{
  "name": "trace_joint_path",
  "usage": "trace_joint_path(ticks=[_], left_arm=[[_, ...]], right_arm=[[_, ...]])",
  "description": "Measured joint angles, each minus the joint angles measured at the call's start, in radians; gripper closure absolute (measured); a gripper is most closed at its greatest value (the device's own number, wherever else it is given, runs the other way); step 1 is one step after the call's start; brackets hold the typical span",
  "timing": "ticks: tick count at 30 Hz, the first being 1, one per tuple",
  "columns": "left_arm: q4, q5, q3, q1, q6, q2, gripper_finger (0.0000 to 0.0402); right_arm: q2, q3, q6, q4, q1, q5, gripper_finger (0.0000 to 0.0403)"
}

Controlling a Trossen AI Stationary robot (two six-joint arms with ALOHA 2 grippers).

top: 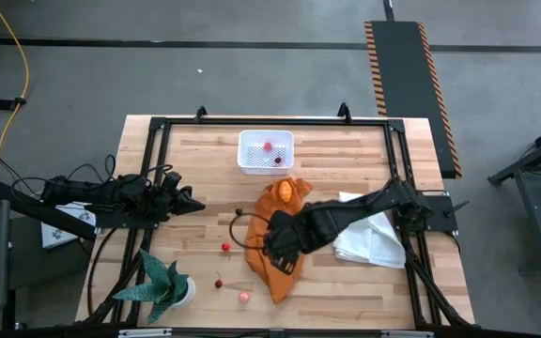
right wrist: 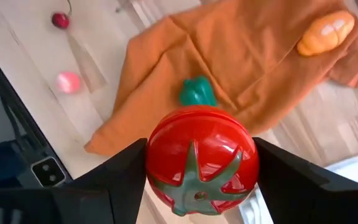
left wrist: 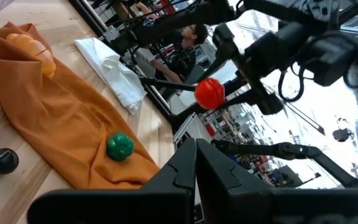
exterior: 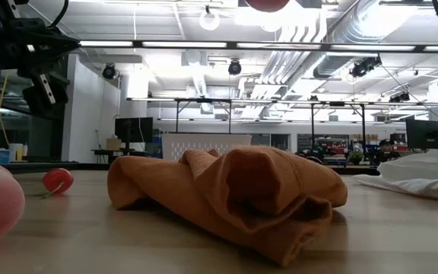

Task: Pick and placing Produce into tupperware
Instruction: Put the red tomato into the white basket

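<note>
**Red toy tomato clamped in right gripper above orange cloth**

Light wooden slatted table (top: 346, 291) with black frame. Crumpled orange cloth (top: 278, 268) at mid-table, folded white cloth (top: 369, 239) just beside it on the right-arm side. Small white translucent rectangular plastic tub (top: 266, 152) at far edge, beyond the orange cloth, with two small red and dark pieces inside. Green spiky potted plant (top: 162, 286) at near left corner.

Right gripper (right wrist: 201, 163) raised over the orange cloth, jaws wide and clamped on round red plastic tomato with green star calyx (right wrist: 202, 160). Left gripper (top: 193, 204) parked at left side, jaws together, holding nothing.

On the orange cloth: orange lobed toy produce (right wrist: 325, 32) at one end, small green toy pepper (right wrist: 197, 91) near the middle. On bare wood, well apart from the tub: red cherry-like piece (top: 225, 248), dark cherry (top: 219, 284), pink round piece (top: 244, 297).
</note>
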Motion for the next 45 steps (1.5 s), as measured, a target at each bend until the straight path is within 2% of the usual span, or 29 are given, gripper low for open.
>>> trace_joint_path(ticks=[24, 36, 45], left_arm=[[0.000, 0.000, 0.000, 0.000, 0.000, 0.000, 0.0401], [-0.009, -0.075, 0.000, 0.000, 0.000, 0.000, 0.0401], [-0.006, -0.087, 0.000, 0.000, -0.011, 0.000, 0.0401]], right_arm=[[-0.143, 0.011, -0.302, -0.001, -0.230, -0.010, 0.0155], [-0.228, 0.011, -0.530, -0.002, -0.350, -0.044, 0.0155], [-0.303, 0.011, -0.697, -0.003, -0.443, -0.063, 0.0155]])
